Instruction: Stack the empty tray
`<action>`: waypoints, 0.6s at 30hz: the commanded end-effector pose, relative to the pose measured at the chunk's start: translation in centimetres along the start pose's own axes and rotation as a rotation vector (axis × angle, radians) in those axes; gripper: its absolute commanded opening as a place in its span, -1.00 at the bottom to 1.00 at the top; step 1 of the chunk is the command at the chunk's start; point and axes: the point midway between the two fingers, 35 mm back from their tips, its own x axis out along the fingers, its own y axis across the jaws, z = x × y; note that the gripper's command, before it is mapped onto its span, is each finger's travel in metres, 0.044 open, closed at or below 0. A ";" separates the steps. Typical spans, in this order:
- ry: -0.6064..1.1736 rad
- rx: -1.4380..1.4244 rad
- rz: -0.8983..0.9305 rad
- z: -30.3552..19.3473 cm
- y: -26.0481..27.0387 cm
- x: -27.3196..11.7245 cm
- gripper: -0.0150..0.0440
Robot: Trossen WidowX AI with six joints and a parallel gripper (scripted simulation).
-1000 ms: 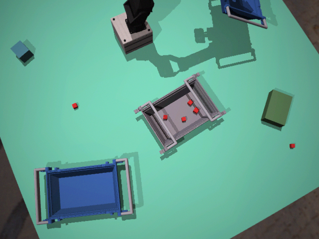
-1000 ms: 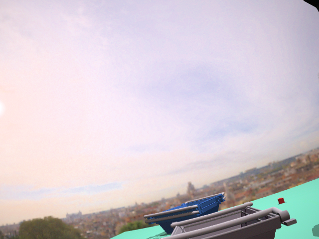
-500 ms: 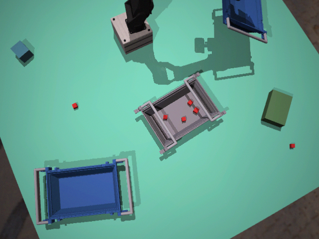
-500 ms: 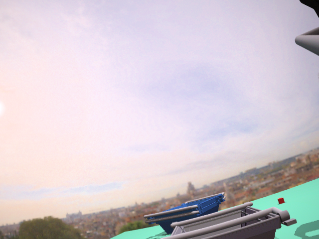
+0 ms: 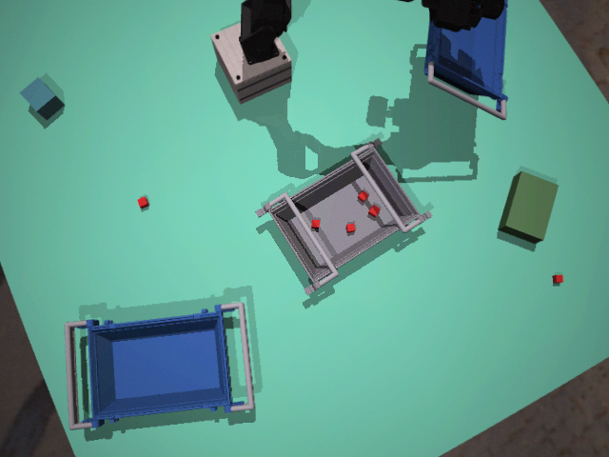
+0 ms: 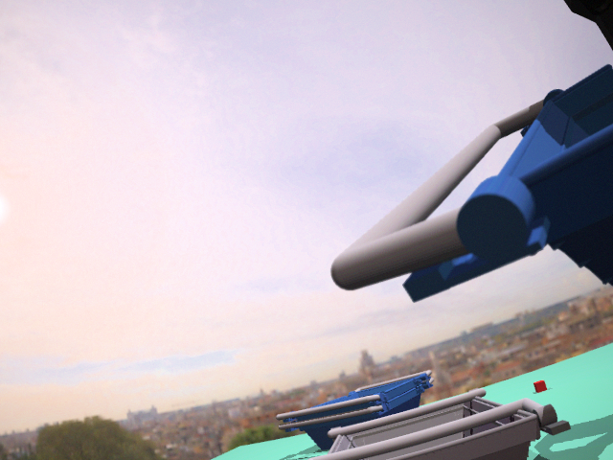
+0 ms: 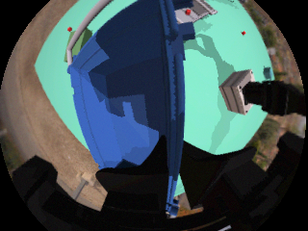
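Note:
The grey tray (image 5: 339, 208) (image 6: 510, 446) stands in the middle of the table with several small red blocks on its floor. Its left bar (image 5: 311, 234) and right bar (image 5: 379, 190) both lie inward across its top. My gripper (image 7: 167, 138) is shut on the side wall of an empty blue tray (image 5: 484, 59) (image 7: 120, 72) (image 6: 584, 168) and holds it well above the table, beyond the grey tray's upper right side in the top view. One bar (image 5: 467, 96) (image 6: 445, 178) of the held tray sticks out past its end. Its far end is cut off in the top and exterior views.
Another empty blue tray (image 5: 166, 364) (image 6: 322, 433) stands at lower left, its bars swung out. A green block (image 5: 531, 207) (image 7: 83, 42) stands at the right, a blue block (image 5: 39, 95) at upper left. Loose red blocks (image 5: 143, 202) (image 5: 558, 278) lie apart. The arm's base (image 5: 263, 76) is at the top.

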 end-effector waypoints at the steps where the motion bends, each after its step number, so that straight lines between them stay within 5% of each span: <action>1: 0.006 0.037 0.030 1.7 0.6 -0.8 -0.49; 18: 0.003 0.188 0.029 8.3 0.8 -0.7 -0.49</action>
